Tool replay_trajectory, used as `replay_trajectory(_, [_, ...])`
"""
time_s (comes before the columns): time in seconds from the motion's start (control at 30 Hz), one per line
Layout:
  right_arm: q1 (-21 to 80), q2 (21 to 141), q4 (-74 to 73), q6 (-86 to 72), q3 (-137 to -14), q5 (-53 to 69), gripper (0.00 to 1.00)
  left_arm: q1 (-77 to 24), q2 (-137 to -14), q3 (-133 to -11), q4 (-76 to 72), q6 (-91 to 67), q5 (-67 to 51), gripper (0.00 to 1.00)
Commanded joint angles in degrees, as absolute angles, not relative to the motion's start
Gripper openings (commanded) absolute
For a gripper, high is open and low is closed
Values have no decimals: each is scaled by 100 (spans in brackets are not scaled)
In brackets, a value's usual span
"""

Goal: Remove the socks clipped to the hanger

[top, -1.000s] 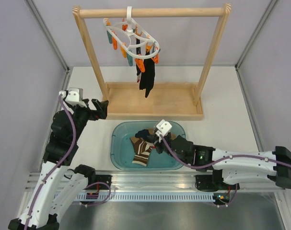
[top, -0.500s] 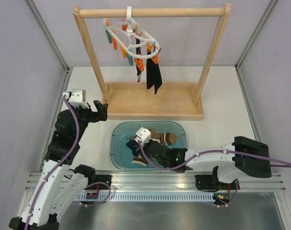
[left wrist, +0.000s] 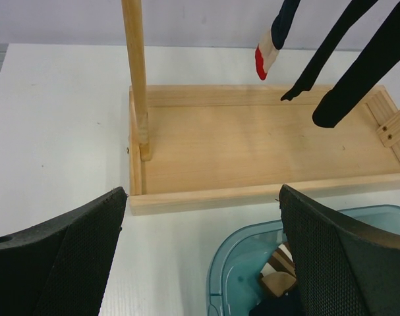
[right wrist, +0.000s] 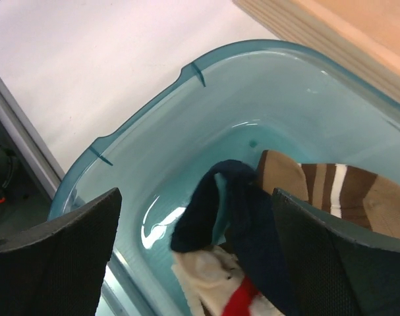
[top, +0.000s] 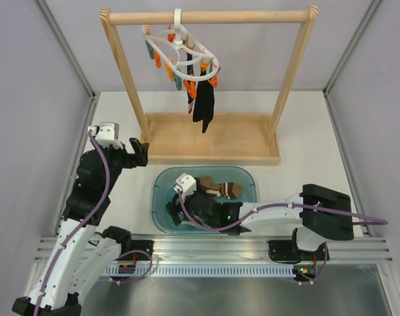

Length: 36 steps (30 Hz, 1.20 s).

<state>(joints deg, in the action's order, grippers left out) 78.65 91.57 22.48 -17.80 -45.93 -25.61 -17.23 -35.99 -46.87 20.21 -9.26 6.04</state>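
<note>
As the right gripper [right wrist: 194, 253] hangs over the tub [right wrist: 153, 92]: its fingers are spread wide and hold nothing.
Socks in the tub: a dark blue sock [right wrist: 242, 210] and a striped sock [right wrist: 338, 187] lie just under that gripper.
Left gripper [left wrist: 201, 191]: spread wide too, holding nothing, high by the wooden frame [left wrist: 252, 151].
Hanger [top: 183, 49]: high up and far ahead of both grippers, with dark socks [top: 203, 105] clipped on.
Doing this step well, I think: lift the right gripper straight up out of the tub so no sock snags. Then pinch a hanging sock low and pull down gently.
</note>
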Motion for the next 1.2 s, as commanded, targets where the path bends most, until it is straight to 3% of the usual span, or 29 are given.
replay_trajectory(0.0, [7910,8861,2075,-1697,-4764,-3013,98,-1740,-3595,-4720,2004,-809,703,100])
replay_trajectory(0.3, [7718,8078,1758,-1441,-4509,-3700,98,-1740,-3603,-4720,2013,-826,624,100])
replay_trajectory(0.53, [6874,7542,2345,-2136,-3693,-3068,98,-1740,-3604,-4720,2013,-861,519,100])
replay_trajectory(0.9, [5496,6715,2487,-1222,-3841,-2726,98,-1740,-3604,-4720,2013,-879,466,100])
replay_trajectory(1.17, [4518,7451,2961,-1081,-4517,-1802,98,-1732,-3647,-4720,2013,-896,387,100])
